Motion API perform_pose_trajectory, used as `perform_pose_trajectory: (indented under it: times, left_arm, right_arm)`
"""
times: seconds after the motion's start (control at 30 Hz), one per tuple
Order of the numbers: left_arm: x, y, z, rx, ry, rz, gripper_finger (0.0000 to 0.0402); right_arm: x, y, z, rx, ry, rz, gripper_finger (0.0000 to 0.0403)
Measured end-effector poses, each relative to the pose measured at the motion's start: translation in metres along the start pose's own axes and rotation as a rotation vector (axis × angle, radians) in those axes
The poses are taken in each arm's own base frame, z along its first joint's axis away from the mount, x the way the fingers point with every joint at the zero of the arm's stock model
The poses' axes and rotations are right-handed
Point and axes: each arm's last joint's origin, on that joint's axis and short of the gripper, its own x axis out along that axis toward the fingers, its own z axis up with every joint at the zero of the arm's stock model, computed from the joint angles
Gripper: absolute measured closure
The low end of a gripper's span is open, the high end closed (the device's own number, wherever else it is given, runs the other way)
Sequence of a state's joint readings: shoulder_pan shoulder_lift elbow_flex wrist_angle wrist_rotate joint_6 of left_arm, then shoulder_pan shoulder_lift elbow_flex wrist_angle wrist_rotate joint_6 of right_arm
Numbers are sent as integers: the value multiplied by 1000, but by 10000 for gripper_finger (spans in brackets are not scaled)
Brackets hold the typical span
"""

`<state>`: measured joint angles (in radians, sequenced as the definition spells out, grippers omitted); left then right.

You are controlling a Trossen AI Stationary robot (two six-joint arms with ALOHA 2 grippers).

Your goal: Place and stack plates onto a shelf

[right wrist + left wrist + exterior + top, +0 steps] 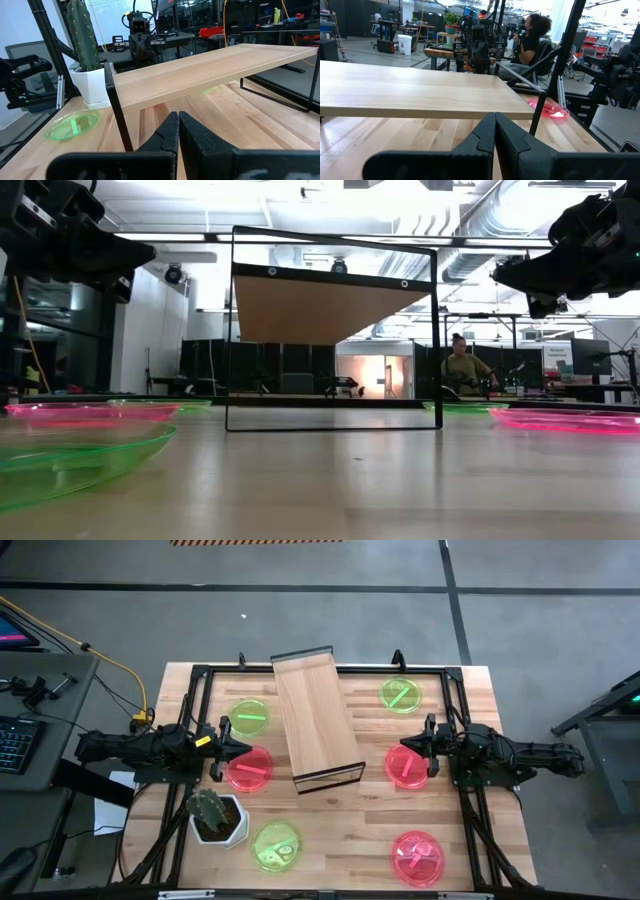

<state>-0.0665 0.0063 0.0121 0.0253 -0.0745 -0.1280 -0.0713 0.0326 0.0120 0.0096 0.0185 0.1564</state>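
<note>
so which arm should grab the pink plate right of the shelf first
Right, probably. The right hand hangs, fingers shut, high over that pink plate. The left hand is across the shelf, beside another pink plate.

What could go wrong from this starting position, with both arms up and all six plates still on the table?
1. The cactus stands close beside the pink plate and the green plate; the left pincer could knock it when reaching there.
2. The shelf lies at a slant, so plates set near its edges may hang over.
3. The plates look thin and flat; the right pincer, now shut, may slide off the pink plate below it.
</note>
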Motion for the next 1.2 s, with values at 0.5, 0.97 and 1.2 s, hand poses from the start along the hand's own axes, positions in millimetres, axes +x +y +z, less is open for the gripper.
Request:
perform_pose_trajectory:
  times: [0.5, 0.97, 1.2]
  left_arm:
    - [0, 0, 0, 0, 0, 0, 401]
    - [0, 0, 0, 0, 0, 0, 401]
    - [0, 0, 0, 0, 0, 0, 401]
  right_arm:
    - [0, 0, 0, 0, 0, 0, 402]
    - [0, 0, 0, -9, 0, -1, 402]
    - [0, 0, 7, -139, -71, -32, 402]
